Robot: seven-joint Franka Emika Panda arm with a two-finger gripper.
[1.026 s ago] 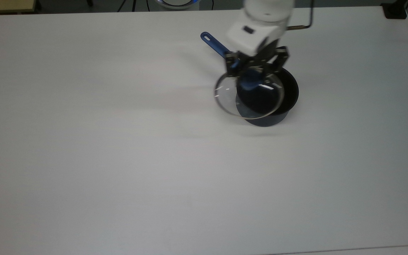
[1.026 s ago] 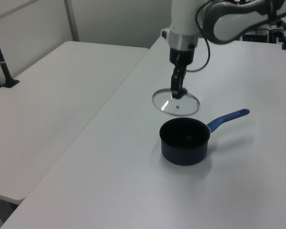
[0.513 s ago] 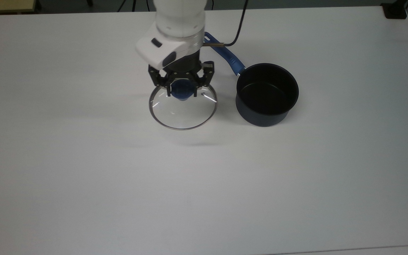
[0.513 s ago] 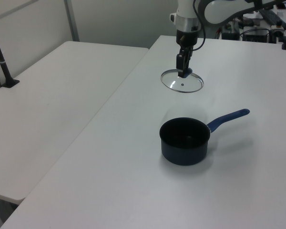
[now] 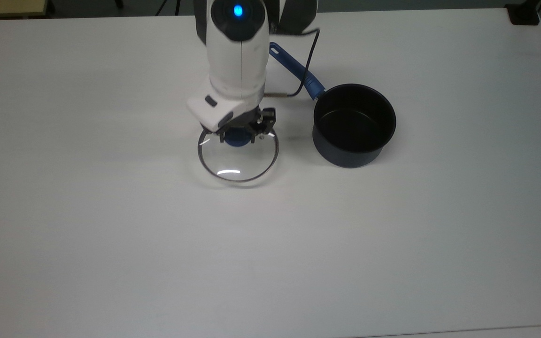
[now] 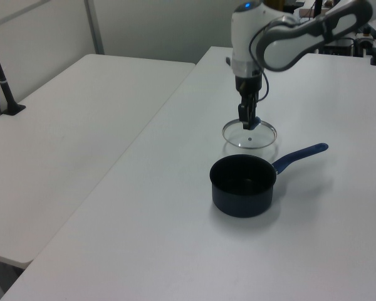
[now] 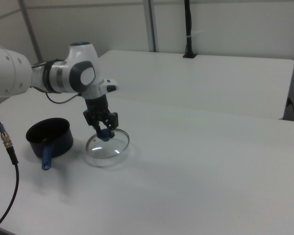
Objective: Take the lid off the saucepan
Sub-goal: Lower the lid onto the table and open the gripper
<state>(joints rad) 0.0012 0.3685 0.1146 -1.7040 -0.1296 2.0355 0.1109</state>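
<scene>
The lid (image 5: 238, 162), a clear glass disc with a steel rim and a blue knob, hangs low over the white table, left of the saucepan in the top view. My gripper (image 5: 240, 134) comes straight down on it and is shut on the blue knob. The dark navy saucepan (image 5: 354, 123) stands open, its black inside showing, with its blue handle (image 5: 297, 68) pointing up-left. In the left view the lid (image 6: 250, 135) lies beyond the saucepan (image 6: 243, 186), under my gripper (image 6: 247, 123). The right view has the lid (image 7: 108, 147) under my gripper (image 7: 104, 135), right of the saucepan (image 7: 49, 136).
The white table (image 5: 111, 234) stretches wide around both things. A black cable (image 5: 309, 56) loops from the arm over the saucepan's handle. A second white table (image 6: 81, 113) adjoins at the left view's left.
My gripper carried the lid off the saucepan to the top view's left, then lowered it close to the table. The saucepan has not moved.
</scene>
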